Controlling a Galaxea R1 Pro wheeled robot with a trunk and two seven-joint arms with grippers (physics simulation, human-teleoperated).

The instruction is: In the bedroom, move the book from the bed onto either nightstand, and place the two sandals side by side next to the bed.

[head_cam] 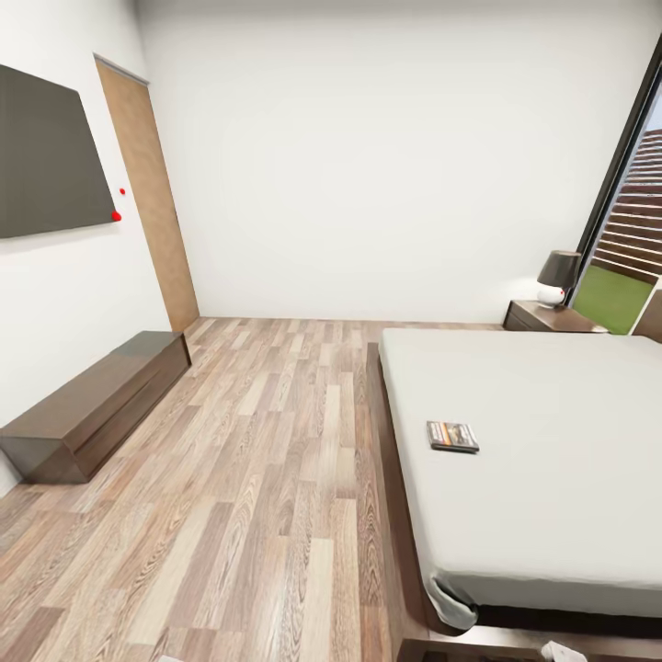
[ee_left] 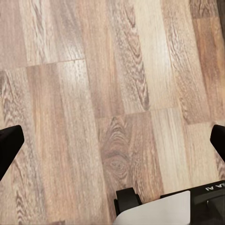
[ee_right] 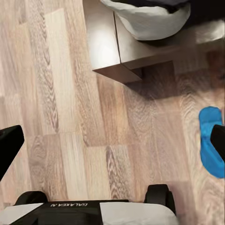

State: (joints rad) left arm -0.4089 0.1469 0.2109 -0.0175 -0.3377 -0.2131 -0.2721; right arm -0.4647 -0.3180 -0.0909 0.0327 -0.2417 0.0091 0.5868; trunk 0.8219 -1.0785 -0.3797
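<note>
While both grippers, left and right, hang spread and empty, the blue sandal at mid-right could be run over by the base.

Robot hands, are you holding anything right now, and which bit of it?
Nothing is held. The left gripper and the right gripper are both open over bare floor. The book lies on the bed, and one blue sandal lies on the floor.

One blue sandal is partly hidden behind a dark fingertip and cut off by the frame edge.
</note>
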